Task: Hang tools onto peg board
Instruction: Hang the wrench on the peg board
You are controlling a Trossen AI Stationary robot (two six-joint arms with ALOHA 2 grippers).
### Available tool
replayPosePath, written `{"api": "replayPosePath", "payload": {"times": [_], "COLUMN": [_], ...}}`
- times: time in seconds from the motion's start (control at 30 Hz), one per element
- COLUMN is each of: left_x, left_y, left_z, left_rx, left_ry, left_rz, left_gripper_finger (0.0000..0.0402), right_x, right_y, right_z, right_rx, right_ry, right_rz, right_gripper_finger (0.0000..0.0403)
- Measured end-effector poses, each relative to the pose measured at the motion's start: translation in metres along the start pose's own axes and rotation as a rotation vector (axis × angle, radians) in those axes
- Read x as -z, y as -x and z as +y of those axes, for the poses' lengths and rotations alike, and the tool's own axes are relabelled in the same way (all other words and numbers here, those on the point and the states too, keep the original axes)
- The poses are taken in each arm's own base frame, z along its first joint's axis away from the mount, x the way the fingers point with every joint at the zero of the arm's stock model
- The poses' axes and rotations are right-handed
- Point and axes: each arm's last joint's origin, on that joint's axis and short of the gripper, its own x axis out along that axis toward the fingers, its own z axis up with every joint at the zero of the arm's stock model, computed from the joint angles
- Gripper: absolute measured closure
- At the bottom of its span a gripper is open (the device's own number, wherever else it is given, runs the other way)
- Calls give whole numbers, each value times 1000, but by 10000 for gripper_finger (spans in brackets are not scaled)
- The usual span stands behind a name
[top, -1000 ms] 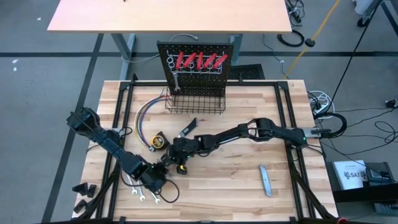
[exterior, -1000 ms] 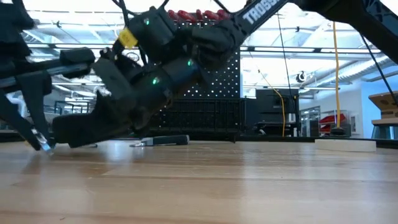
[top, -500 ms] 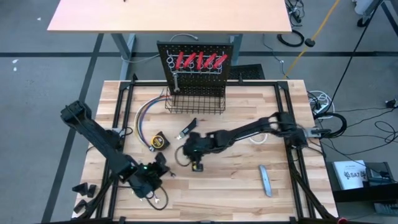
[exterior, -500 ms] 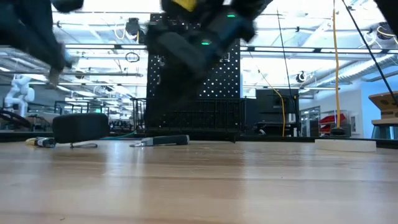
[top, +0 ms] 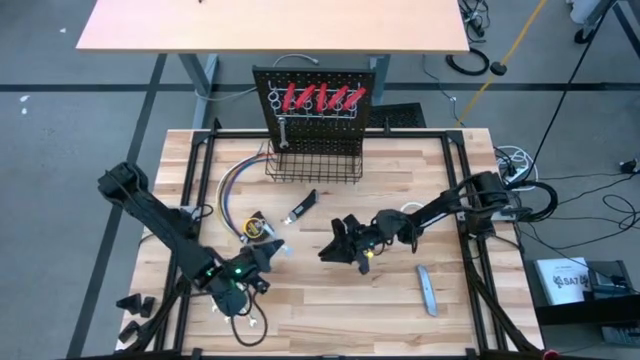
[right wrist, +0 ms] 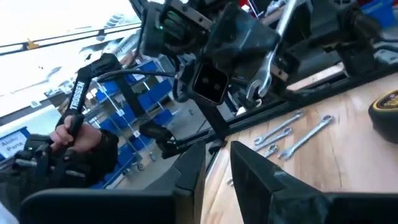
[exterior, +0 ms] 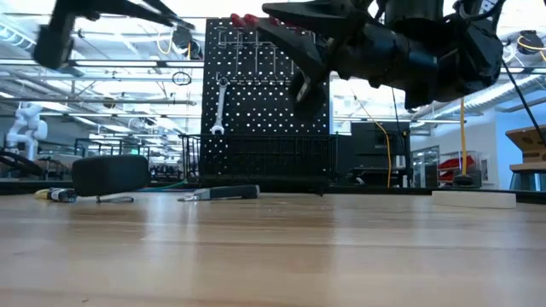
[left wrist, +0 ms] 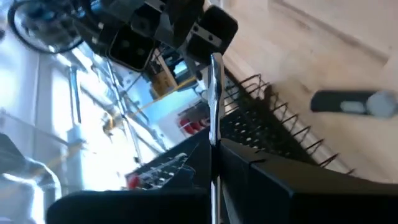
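Observation:
The peg board (top: pixel 320 100) stands upright at the table's far edge, with red-handled tools in its ring holders, one wrench (exterior: pixel 220 107) hung on it and a wire basket (top: pixel 313 162) at its base. My left gripper (top: pixel 272 250), near the yellow tape measure (top: pixel 255 228), is shut on a silver wrench (left wrist: pixel 215 93) above the table. My right gripper (top: pixel 335 246) hovers level at mid-table, points toward the left gripper and is open on nothing (right wrist: pixel 217 168). Other wrenches (right wrist: pixel 292 134) lie flat near the front left edge. My left gripper pinches the silver wrench's shaft (left wrist: pixel 215 140) between its two fingers. The shaft runs along the fingers and sticks out past their tips, its free end (left wrist: pixel 215 62) ahead of them. The wrench is lifted clear of the table.
A black-handled knife (top: pixel 302 207) lies in front of the basket, coloured wires (top: pixel 230 190) at the left, a grey bar (top: pixel 427 290) at the front right. A white tape roll (top: pixel 412 212) shows under the right arm. A person's hand (right wrist: pixel 74 134) shows in the room beyond the table.
My left gripper has risen off the tabletop with the wrench, gone a little toward the far edge, and rolled. My right gripper has drawn away from it toward the table's right edge, risen, and tipped from slanting down to level.

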Motion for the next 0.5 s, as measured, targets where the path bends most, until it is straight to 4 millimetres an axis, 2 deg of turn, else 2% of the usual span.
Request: {"api": "replayPosePath", "payload": {"times": [0.23,0.5], "left_x": [-2,1], "left_y": [-27,-37], "left_z": [9,11], "left_rx": [5,11], "left_ry": [2,6], "left_rz": [-43,-52], "left_gripper_finger": [391,391], "right_x": [-7,-12], "right_y": [-9,-19], "right_z": [0,-3], "right_rx": [17,65], "right_ry": [-1,18], "right_rz": [-11,3], "right_gripper_finger": [334,334]}}
